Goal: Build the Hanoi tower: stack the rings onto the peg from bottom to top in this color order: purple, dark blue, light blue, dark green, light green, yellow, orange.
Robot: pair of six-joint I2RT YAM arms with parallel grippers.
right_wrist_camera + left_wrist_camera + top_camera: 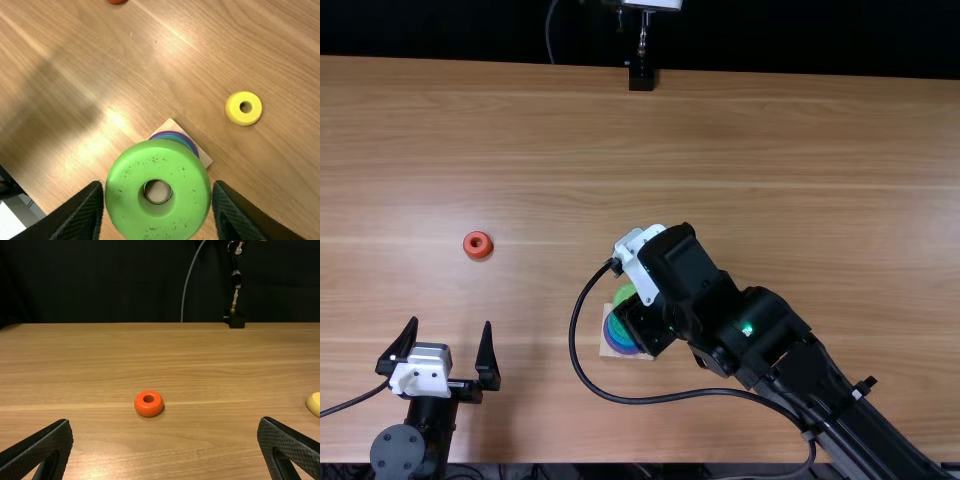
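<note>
Holds the light green ring (125, 200) clamped between both fingers of the right claw (645, 325), above the base (204, 157). Keeps the left claw (451, 323) wide apart, short of the orange ring (477, 253) on the worktop (770, 150).

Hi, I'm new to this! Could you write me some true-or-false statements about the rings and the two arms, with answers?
1. The right end effector grips the light green ring. True.
2. The orange ring is already stacked on the purple one. False: it lies by itself on the table.
3. The left end effector is open and empty. True.
4. The yellow ring is held by the left arm. False: it lies on the table.
5. The purple ring is on the wooden base. True.
</note>
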